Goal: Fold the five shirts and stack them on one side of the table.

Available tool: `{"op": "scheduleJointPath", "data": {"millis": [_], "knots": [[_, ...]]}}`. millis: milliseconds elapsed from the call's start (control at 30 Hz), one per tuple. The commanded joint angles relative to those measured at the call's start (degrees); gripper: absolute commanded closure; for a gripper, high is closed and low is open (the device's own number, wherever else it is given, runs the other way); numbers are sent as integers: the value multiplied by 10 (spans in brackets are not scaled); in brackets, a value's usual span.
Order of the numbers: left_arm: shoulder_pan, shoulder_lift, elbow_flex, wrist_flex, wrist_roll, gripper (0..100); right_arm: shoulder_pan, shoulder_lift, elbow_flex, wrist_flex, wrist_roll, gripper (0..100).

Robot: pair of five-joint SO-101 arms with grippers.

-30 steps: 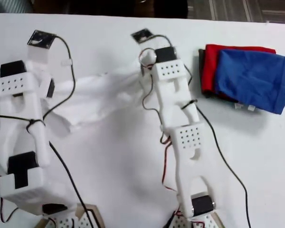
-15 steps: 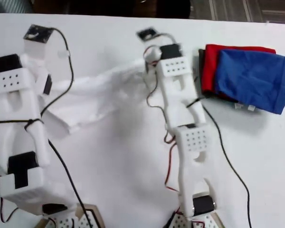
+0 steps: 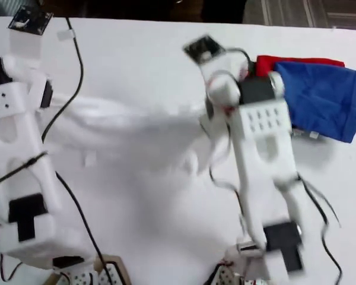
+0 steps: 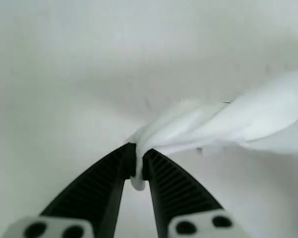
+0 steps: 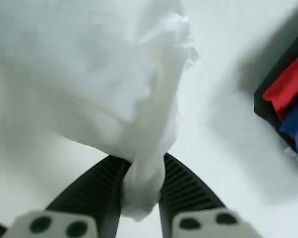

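Observation:
A white shirt (image 3: 130,127) hangs stretched between the two arms over the white table (image 3: 136,53). My left gripper (image 4: 137,166) is shut on one bunched corner of the white shirt (image 4: 208,124), at the left of the high view. My right gripper (image 5: 141,181) is shut on another fold of the white shirt (image 5: 99,74), near the table's middle. At the right edge lies a stack of folded shirts, a blue shirt (image 3: 320,98) on top of a red shirt (image 3: 296,61), with a dark one under them. That stack (image 5: 288,99) also shows in the right wrist view.
Cables (image 3: 77,65) run from both arms across the table. The arm bases (image 3: 107,270) stand at the near edge. Bare table lies at the back and in front of the shirt.
Both arms have lifted and pulled apart, the left one outward to the left, the right one toward the stack. The white shirt is now stretched wider between them.

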Motion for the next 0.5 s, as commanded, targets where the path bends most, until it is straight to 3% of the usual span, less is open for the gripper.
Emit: {"op": "scheduleJointPath", "data": {"millis": [0, 233, 467], "knots": [[-11, -81, 98, 10, -1, 974, 7, -167, 184, 11, 40, 978], [-15, -121, 353, -72, -3, 974, 7, -345, 470, -52, 120, 968], [-15, -120, 378, -85, -3, 974, 5, -442, 467, -64, 133, 705]]}}
